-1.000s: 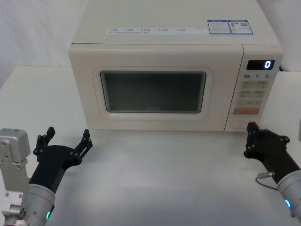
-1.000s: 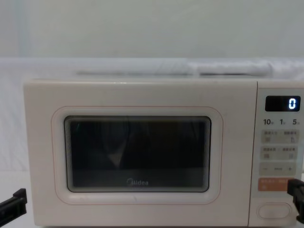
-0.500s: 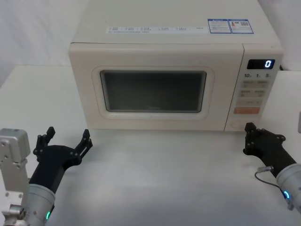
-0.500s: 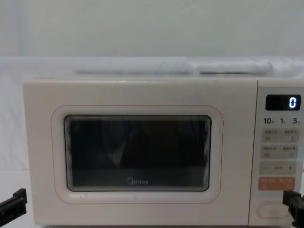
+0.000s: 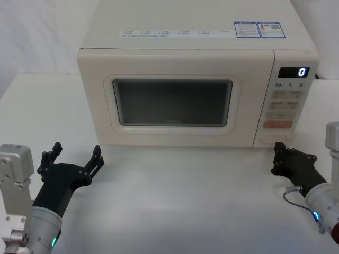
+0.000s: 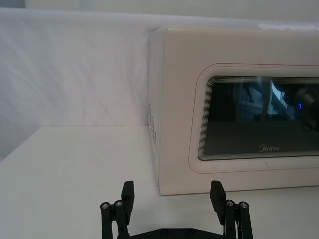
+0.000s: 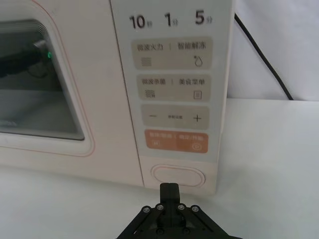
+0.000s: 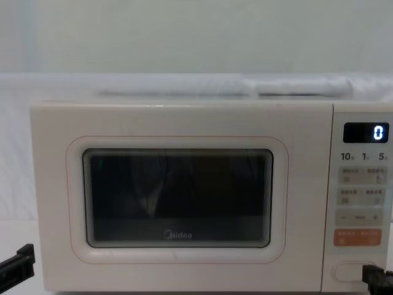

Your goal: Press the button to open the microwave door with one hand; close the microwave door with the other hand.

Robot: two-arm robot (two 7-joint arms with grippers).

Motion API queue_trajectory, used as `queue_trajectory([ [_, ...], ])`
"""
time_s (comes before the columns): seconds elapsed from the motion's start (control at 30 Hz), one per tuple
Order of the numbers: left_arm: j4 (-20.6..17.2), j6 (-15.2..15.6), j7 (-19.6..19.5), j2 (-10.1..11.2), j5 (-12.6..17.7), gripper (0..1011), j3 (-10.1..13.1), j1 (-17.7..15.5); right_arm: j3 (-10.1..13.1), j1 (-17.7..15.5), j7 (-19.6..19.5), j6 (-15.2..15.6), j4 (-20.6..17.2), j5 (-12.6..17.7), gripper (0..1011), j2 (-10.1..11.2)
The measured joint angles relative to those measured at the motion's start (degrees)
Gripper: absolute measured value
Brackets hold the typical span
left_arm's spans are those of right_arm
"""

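The cream microwave [image 5: 185, 37] stands at the back of the white table, its display showing 0. The microwave door [image 5: 98, 106] with its dark window sits flush with the front, closed. The button [image 7: 178, 176], a wide cream pill-shaped key, is at the bottom of the control panel, below the orange key [image 7: 175, 141]. My right gripper [image 7: 169, 189] is shut, and its tip is just in front of the button [image 8: 350, 271], slightly below it and a small gap away. My left gripper [image 5: 77, 150] rests open at the near left, well in front of the door [image 6: 259, 50].
The white table [image 5: 180, 201] has free room between my two arms. A black power cable [image 7: 259, 55] runs behind the microwave's right side. A white backdrop closes off the space behind.
My right gripper has dropped lower and edged closer to the microwave's bottom right corner, toward the button. The left arm and the door have not moved.
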Motion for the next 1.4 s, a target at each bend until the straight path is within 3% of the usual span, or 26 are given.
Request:
queue_trajectory([
  [0.87, 0.0, 0.0, 0.0, 0.0, 0.0, 1001, 0.0, 0.0, -0.7, 4.7, -0.9, -0.2, 6.4, -2.4, 0, -2.3],
  [1.4, 0.0, 0.0, 0.0, 0.0, 0.0, 1001, 0.0, 0.0, -0.1, 5.3, -1.9, -1.1, 7.5, -3.6, 0, -3.4],
])
